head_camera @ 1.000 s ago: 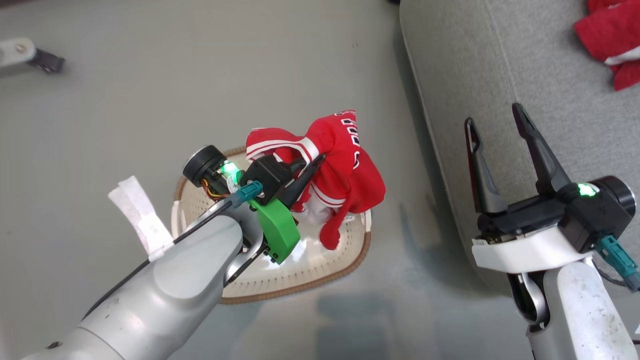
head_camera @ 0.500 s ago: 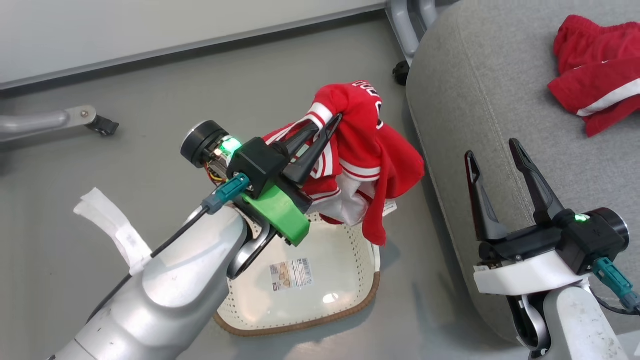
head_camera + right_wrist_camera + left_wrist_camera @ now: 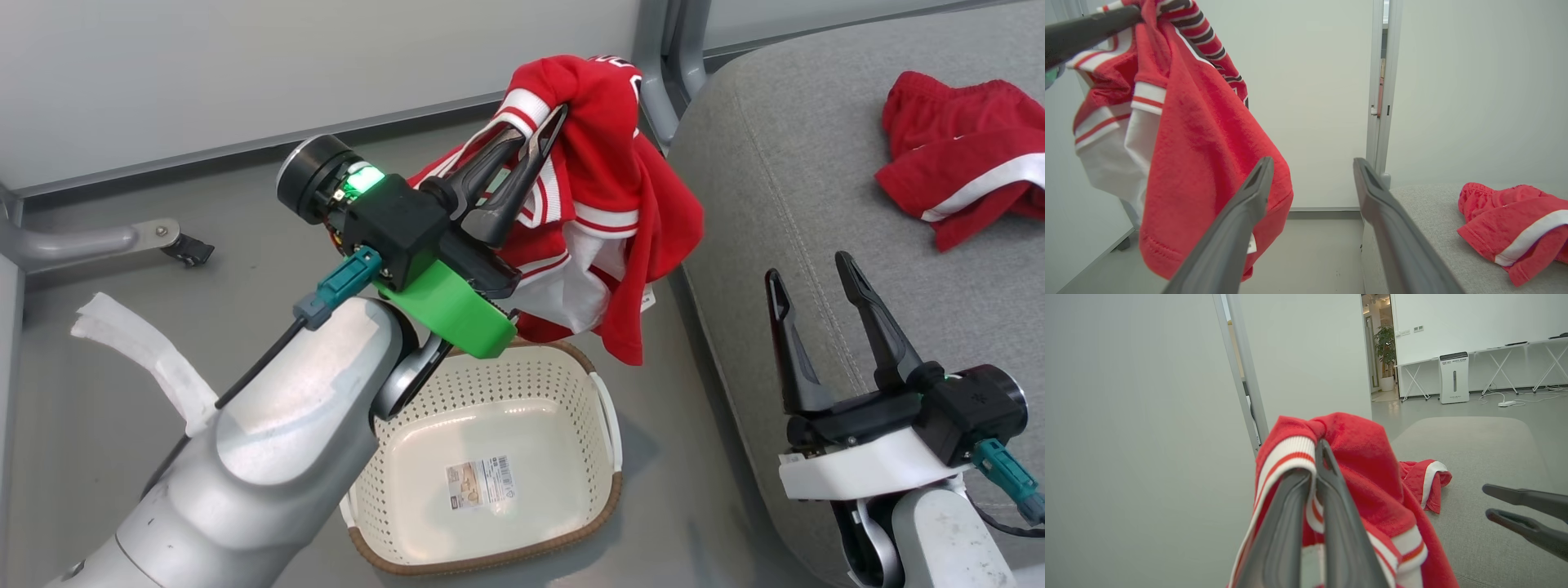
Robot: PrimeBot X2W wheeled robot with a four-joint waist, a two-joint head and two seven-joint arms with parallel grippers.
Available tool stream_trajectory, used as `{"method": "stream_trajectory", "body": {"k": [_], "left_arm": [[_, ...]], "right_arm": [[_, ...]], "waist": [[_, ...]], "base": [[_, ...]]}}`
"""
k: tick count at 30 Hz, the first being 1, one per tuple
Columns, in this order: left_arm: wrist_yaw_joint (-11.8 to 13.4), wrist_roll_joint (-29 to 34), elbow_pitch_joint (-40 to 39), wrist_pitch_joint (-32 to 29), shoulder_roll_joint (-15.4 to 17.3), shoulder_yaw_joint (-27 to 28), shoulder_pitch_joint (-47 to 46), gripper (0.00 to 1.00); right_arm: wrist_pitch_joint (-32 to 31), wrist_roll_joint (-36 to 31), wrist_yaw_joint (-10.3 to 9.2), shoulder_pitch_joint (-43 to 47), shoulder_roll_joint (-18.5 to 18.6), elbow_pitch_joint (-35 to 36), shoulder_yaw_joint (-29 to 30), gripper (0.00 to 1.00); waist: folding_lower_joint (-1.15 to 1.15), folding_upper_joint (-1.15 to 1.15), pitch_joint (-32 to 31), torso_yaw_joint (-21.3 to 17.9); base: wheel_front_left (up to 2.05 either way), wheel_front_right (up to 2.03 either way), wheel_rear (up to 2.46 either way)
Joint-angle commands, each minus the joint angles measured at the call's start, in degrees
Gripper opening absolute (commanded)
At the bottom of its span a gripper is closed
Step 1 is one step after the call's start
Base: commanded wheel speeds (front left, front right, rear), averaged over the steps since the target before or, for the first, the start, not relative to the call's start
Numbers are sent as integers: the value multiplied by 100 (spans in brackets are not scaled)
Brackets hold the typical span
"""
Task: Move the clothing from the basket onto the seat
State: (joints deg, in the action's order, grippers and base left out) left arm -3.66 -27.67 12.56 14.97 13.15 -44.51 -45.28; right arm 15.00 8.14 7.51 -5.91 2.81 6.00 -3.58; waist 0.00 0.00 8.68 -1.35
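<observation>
My left gripper (image 3: 543, 122) is shut on the red jersey (image 3: 604, 163), pinching its white-striped trim. The jersey hangs in the air above the far rim of the cream basket (image 3: 608, 490) and just left of the grey seat (image 3: 816, 212). In the left wrist view my gripper (image 3: 1312, 465) clamps the jersey (image 3: 1363, 465). The red shorts (image 3: 955, 175) lie crumpled on the seat at the far right. My right gripper (image 3: 807, 266) stands open over the seat's near edge, holding nothing. In the right wrist view its gripper (image 3: 1312, 163) gapes beside the hanging jersey (image 3: 1200, 143), with the shorts (image 3: 1506, 212) beyond.
The basket holds only a paper label (image 3: 480, 482) on its floor. A pale wall (image 3: 245, 73) and a grey metal post (image 3: 653, 73) stand behind the jersey. A wheeled metal leg (image 3: 122, 241) lies on the grey floor at the left.
My left gripper has lifted the jersey clear of the basket, higher and nearer the seat. The head camera has tilted up. The right gripper stays open in place.
</observation>
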Motion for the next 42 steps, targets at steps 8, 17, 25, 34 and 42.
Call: {"method": "stream_trajectory", "body": {"k": [8,17,25,34,42], "left_arm": [[87,6,-109,-16,25,-5,-66,0],[99,11,-79,-8,35,-77,28,0],[62,60,-36,11,-68,-149,30,0],[15,126,-83,29,-230,-250,43,0],[-12,187,-209,31,-383,-370,72,0]], "right_arm": [[26,55,-4,93,16,65,3,100],[26,-97,-4,-339,15,188,-409,100],[-55,-80,-4,-1005,16,97,-1040,100],[-66,-203,-4,-1603,17,-568,-1510,100],[-42,-251,-4,-1700,17,-1271,-1522,100]], "waist": [[0,0,-96,-32],[0,0,-68,-1],[0,0,-26,107],[0,0,28,312],[0,0,108,500]], "base": [[0,0,0],[0,0,0],[0,0,0],[0,0,0],[0,0,0]]}}
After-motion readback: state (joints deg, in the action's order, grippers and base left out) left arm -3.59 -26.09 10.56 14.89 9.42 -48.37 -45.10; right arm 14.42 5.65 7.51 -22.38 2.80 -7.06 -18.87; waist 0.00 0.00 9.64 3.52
